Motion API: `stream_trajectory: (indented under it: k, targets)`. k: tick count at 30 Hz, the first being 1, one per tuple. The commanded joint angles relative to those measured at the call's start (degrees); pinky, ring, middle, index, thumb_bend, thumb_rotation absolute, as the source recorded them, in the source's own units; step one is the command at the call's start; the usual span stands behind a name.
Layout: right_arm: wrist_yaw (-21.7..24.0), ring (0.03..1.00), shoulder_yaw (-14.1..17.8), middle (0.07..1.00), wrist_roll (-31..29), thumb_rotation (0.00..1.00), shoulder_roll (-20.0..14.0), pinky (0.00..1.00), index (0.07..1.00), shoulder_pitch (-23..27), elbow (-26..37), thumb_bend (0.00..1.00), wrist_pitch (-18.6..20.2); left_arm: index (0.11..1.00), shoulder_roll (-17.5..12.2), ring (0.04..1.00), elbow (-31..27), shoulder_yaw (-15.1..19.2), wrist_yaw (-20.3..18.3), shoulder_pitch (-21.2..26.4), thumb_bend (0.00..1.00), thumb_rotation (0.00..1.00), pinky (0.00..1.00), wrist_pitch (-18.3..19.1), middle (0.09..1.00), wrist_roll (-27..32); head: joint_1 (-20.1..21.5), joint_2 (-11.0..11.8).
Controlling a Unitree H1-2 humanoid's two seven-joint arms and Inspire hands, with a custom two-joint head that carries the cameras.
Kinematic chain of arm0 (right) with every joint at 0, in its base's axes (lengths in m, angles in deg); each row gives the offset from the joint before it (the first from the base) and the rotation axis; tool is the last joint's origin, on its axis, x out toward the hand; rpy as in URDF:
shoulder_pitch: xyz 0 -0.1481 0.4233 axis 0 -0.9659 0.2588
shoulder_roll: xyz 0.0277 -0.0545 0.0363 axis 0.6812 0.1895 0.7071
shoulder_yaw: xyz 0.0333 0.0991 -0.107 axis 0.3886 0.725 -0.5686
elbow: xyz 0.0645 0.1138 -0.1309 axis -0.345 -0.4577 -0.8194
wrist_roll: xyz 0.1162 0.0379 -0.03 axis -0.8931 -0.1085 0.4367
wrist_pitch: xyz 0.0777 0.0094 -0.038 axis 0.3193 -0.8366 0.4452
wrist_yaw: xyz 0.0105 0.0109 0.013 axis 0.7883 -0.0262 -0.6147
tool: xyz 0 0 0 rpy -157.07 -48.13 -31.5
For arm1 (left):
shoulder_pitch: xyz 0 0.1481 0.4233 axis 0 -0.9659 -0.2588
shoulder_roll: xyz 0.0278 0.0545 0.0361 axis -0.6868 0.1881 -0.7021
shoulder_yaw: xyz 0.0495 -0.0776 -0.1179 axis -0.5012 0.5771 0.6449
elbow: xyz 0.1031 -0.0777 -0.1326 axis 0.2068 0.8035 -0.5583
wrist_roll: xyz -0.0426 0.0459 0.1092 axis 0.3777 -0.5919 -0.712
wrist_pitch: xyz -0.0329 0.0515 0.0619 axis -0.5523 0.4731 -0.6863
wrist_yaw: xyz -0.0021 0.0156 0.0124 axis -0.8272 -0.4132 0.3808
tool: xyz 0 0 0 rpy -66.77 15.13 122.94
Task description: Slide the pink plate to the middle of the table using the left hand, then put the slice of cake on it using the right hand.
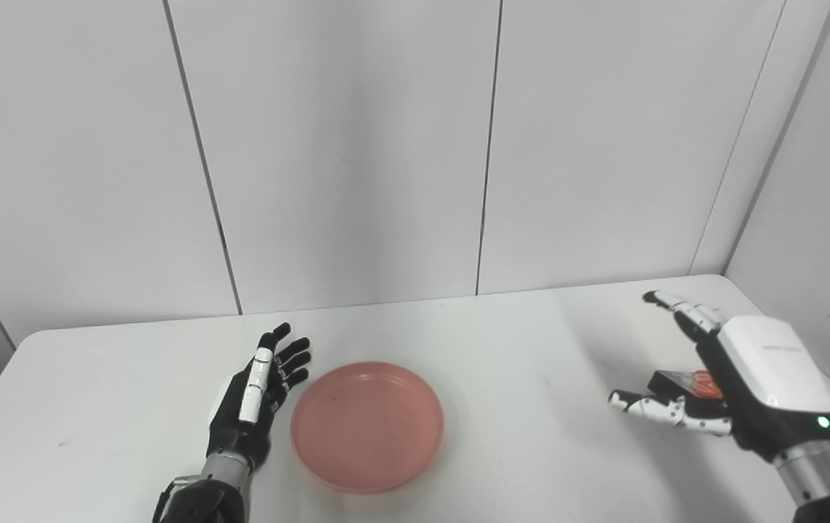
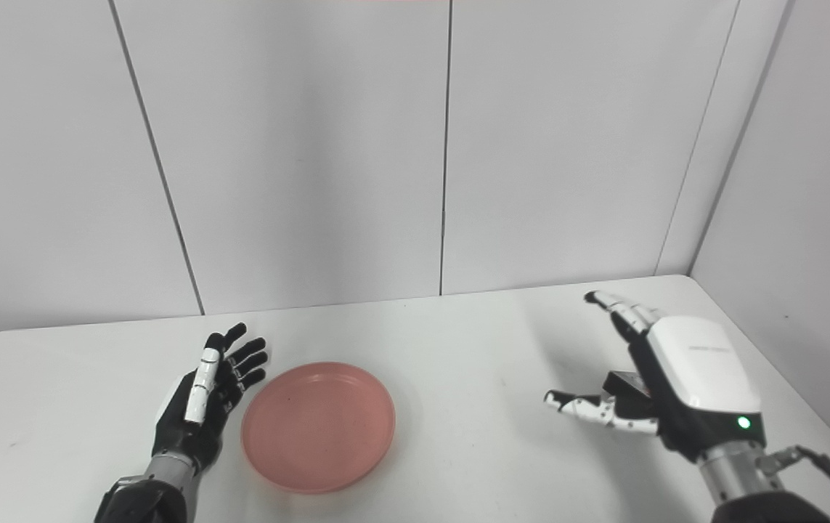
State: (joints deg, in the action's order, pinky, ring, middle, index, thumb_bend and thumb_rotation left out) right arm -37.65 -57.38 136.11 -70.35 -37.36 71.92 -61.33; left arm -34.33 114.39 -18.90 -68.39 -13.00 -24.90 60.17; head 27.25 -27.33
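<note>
Left eye view: pink plate (image 1: 367,426) lies flat on the white counter (image 1: 502,341), near edge, a little left of centre. Plate holds nothing. Left hand (image 1: 255,396) sits just beside the plate's left rim, palm turned toward the plate, fingers (image 1: 291,359) straight and slightly spread, pointing far; contact with the rim cannot be confirmed. It holds nothing. Right hand (image 1: 719,378) is at the right side of the counter, well apart from the plate, back of the hand toward the camera. Its fingers are spread, the upper ones reaching far-left, the thumb stretched out low to the left. The cake slice (image 1: 687,383), dark with an orange-red top, sits between the thumb and the upper fingers, mostly hidden by the hand. Whether any finger touches it cannot be told.

Right eye view: same layout. Plate (image 2: 319,426) lies beside the left hand (image 2: 200,399), a thin strip of counter showing between rim and palm. Right hand (image 2: 665,381) is open around the cake slice (image 2: 625,383), only a dark corner visible above the thumb. Grey wall panels (image 2: 313,145) stand behind the counter.
</note>
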Motion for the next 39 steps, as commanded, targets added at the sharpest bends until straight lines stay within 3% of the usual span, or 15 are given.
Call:
stream_trajectory:
  k: [1,11,19,20,21,22,26,30,36,39]
  targets:
    - [-0.4,0.778,1.4,0.831,0.6,0.70,-2.6,0.64,0.832,2.1,-0.1,0.83,-0.3,0.884,0.4,0.855,-0.8,-0.2,-0.1,1.6,0.77,0.91,0.85,-0.4,0.838,0.2,0.0,-0.2]
    - [0.4,0.765,3.4,0.814,0.2,0.68,-7.9,0.64,0.815,4.7,-6.6,0.84,0.3,0.911,0.4,0.870,-2.0,-0.9,-0.9,0.5,0.76,0.92,0.86,0.4,0.851,0.3,-0.2,-0.3]
    - [2.1,0.743,2.0,0.780,-0.5,0.67,-12.4,0.63,0.796,5.2,-15.0,0.85,-0.1,0.911,0.5,0.866,-2.3,-1.4,-0.8,0.1,0.77,0.92,0.84,1.2,0.854,0.2,0.0,-0.3]
    - [2.2,0.752,1.7,0.788,-0.9,0.64,-12.8,0.63,0.797,5.3,-16.3,0.86,0.0,0.912,0.5,0.869,-2.2,-1.4,-0.8,0.1,0.76,0.92,0.84,1.1,0.855,0.2,0.0,-0.3]
    - [2.3,0.750,1.5,0.790,-1.4,0.56,-13.2,0.62,0.792,5.3,-17.5,0.90,-0.1,0.912,0.5,0.870,-2.3,-1.4,-0.8,0.0,0.76,0.92,0.85,1.1,0.856,0.2,-0.3,-0.4]
    - [2.3,0.747,1.3,0.792,-1.8,0.49,-13.5,0.61,0.789,5.3,-18.3,0.93,-0.1,0.910,0.5,0.868,-2.4,-1.5,-0.9,-0.1,0.76,0.92,0.85,1.1,0.855,0.2,-0.3,-0.4]
    - [3.8,0.757,0.2,0.815,-3.0,0.39,-13.6,0.59,0.797,5.6,-21.9,1.00,1.8,0.908,0.6,0.868,-3.2,-1.4,-0.5,-0.3,0.76,0.91,0.85,1.9,0.848,0.2,-0.4,-0.7]
    - [3.6,0.762,-1.2,0.840,-3.2,0.40,-13.2,0.58,0.798,5.7,-23.6,1.00,3.0,0.912,0.4,0.870,-3.4,-1.6,-0.7,-0.4,0.75,0.92,0.86,2.1,0.854,0.1,-0.4,-0.7]
    - [0.0,0.685,-3.3,0.789,-4.7,0.44,-13.4,0.52,0.796,6.4,-29.6,1.00,-0.2,0.902,0.4,0.863,-3.2,-1.5,-0.3,-0.4,0.78,0.91,0.84,2.6,0.847,-0.3,-0.3,-0.7]
    - [-2.2,0.648,-4.0,0.761,-5.9,0.42,-13.3,0.49,0.789,6.8,-32.2,1.00,-1.0,0.904,0.4,0.862,-3.1,-1.5,-0.4,-0.4,0.79,0.90,0.84,2.8,0.846,-0.2,-0.4,-0.8]
